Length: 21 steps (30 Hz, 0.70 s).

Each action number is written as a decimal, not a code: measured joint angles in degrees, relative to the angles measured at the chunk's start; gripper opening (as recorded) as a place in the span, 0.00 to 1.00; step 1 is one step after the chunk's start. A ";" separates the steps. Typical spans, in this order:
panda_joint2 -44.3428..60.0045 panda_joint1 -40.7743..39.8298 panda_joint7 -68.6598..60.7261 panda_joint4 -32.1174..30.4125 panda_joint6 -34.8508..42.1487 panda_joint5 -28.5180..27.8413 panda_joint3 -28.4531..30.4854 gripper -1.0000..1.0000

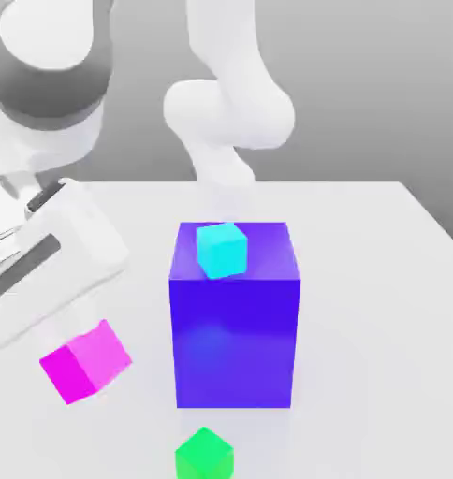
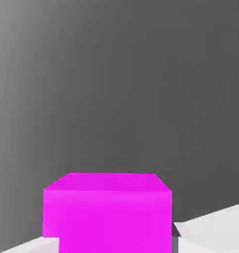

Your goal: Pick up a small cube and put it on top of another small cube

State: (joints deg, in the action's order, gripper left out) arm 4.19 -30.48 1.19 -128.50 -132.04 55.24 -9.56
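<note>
The small cube (image 1: 85, 361) is bright magenta and hangs tilted under my white hand at the exterior view's left. My gripper (image 1: 74, 335) is shut on it. In the hand view the same small cube (image 2: 107, 213) sits close up, with grey backdrop behind it. The other small cube (image 1: 204, 455), bright green, rests on the table at the front edge of the exterior view. It lies to the right of the held cube and nearer the camera, just in front of the big blue block.
A large blue-violet block (image 1: 233, 323) stands mid-table, right of the held cube, with a cyan small cube (image 1: 221, 249) on top. The arm's white base (image 1: 228, 112) rises behind it. White table (image 1: 380, 309) stretches to the right.
</note>
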 joint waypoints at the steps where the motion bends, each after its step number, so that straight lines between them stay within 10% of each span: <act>1: -0.67 0.19 -2.46 -0.11 -0.02 -0.07 -0.14 0.00; 21: -10.99 5.47 -48.09 -3.11 -4.20 -7.39 -2.66 0.00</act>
State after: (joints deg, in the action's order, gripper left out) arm -6.80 -25.01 -46.90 -131.61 -136.24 47.85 -12.22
